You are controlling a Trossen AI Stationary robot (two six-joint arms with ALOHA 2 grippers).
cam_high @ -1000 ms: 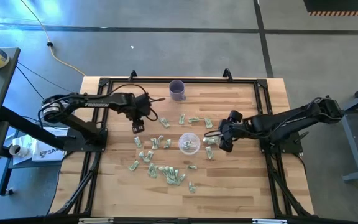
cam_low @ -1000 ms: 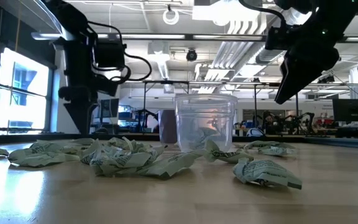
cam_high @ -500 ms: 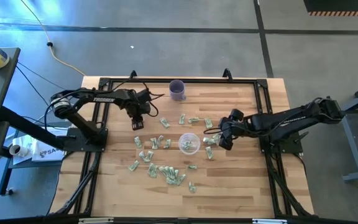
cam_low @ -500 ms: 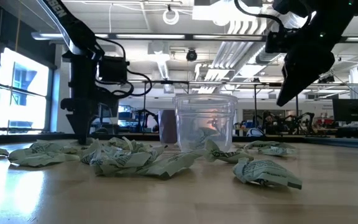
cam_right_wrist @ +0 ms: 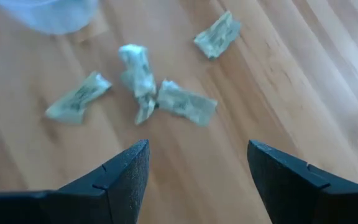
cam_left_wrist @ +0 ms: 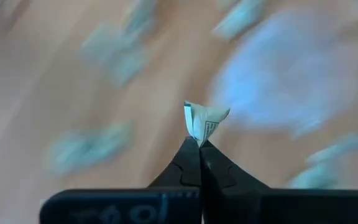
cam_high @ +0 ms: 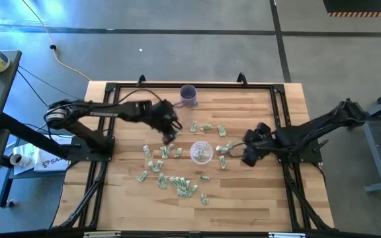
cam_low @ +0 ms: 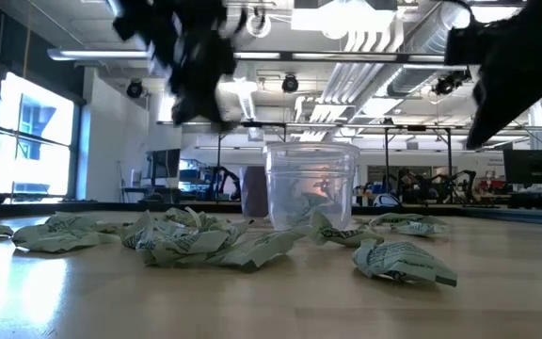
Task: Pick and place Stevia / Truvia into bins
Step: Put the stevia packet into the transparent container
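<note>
Many pale green and white Stevia sachets [cam_high: 171, 178] lie scattered on the wooden table around a clear round cup [cam_high: 201, 153], which stands upright and also shows in the low view [cam_low: 311, 184]. My left gripper [cam_high: 170, 137] hangs above the table just left of the cup, shut on one sachet [cam_left_wrist: 202, 119]. My right gripper [cam_high: 247, 157] hovers open to the right of the cup, above a few loose sachets [cam_right_wrist: 143, 78], with nothing between its fingers [cam_right_wrist: 129, 174]. My left gripper pinches one end of a crumpled sachet [cam_left_wrist: 199, 134] between its two fingertips. The rest of the sachet sticks out beyond the tips. The fingers slant down from the table's left side. The sachet is lifted clear of the table.
An opaque purple cup [cam_high: 188, 95] stands near the far edge. A black frame [cam_high: 108, 86] runs round the table. Bare wood lies along the near edge [cam_high: 197, 215] and at the far right.
My left gripper came down on a sachet left of the cup and shut on it. It then rose and swung toward the table's right, up to the clear cup, with the sachet lifted clear. My right gripper drew back toward the right edge and stayed open.
</note>
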